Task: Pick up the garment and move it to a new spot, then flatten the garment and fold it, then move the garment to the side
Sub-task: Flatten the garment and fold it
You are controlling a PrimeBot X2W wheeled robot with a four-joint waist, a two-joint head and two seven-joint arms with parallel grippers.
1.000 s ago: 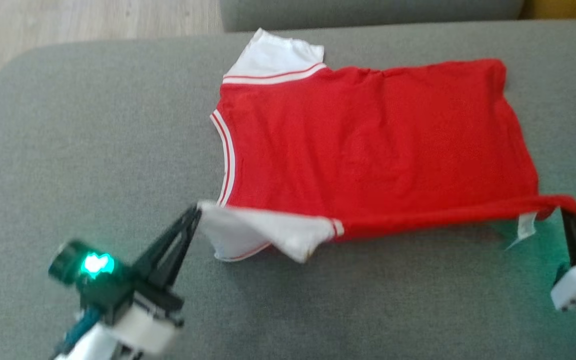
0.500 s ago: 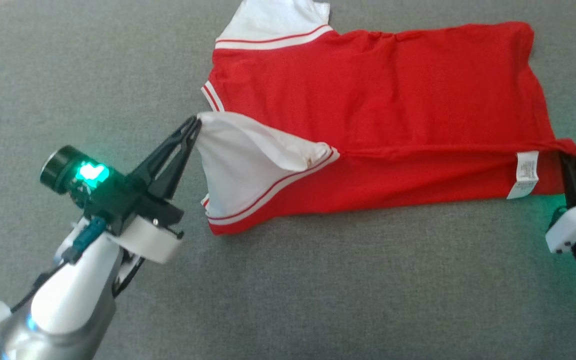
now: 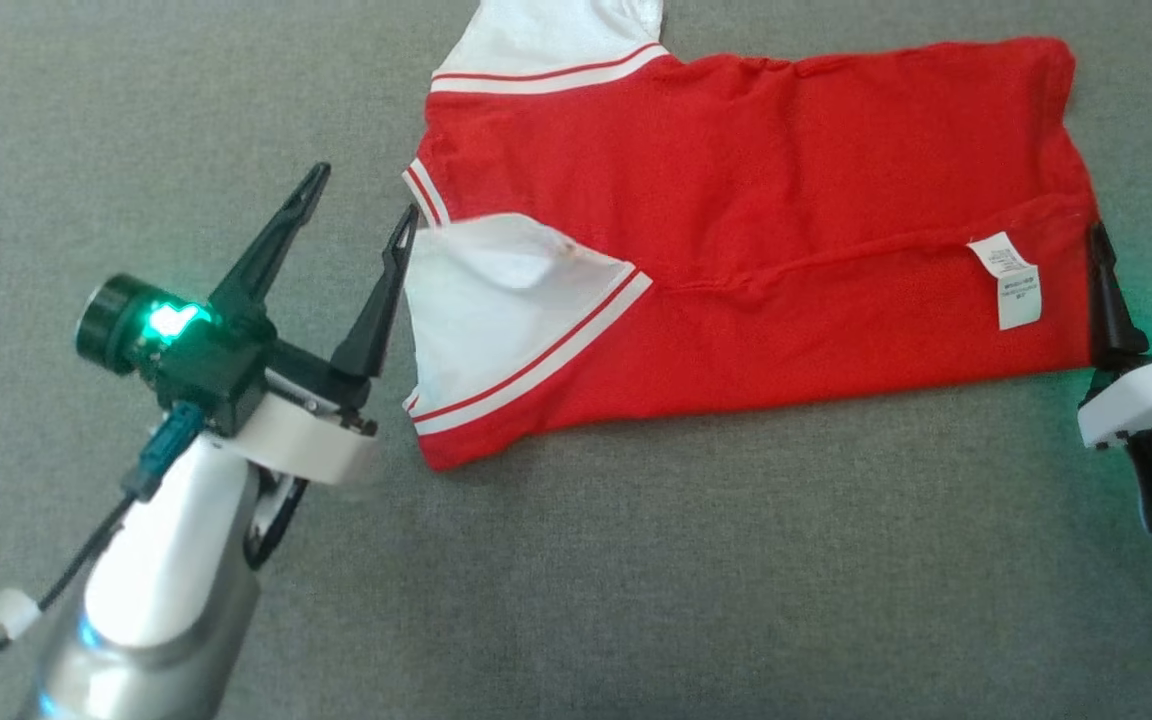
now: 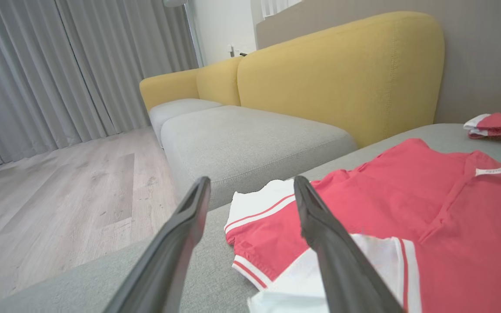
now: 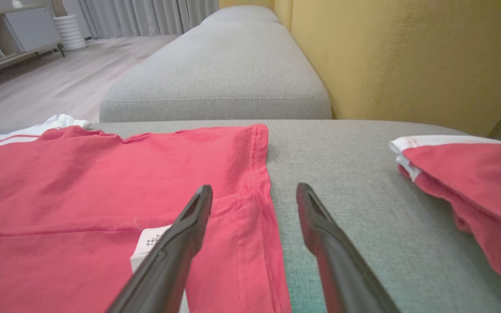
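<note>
A red T-shirt with white sleeves lies on the grey cushion. Its near long edge is folded over the body, so the white near sleeve and the care label face up. My left gripper stands open just left of that sleeve, holding nothing. At the hem corner my right gripper is open too, with its left finger at the cloth's edge. The left wrist view has the shirt to the right of the open fingers. In the right wrist view, the hem runs between the fingers.
A second folded red and white garment lies on the cushion to the right. Behind stand a yellow sofa back and another grey seat. Wooden floor lies beyond the cushion's left edge.
Both grippers carried the near edge over the shirt's body and then opened, dropping the sleeve and the hem corner. The head camera tilted down over this time.
</note>
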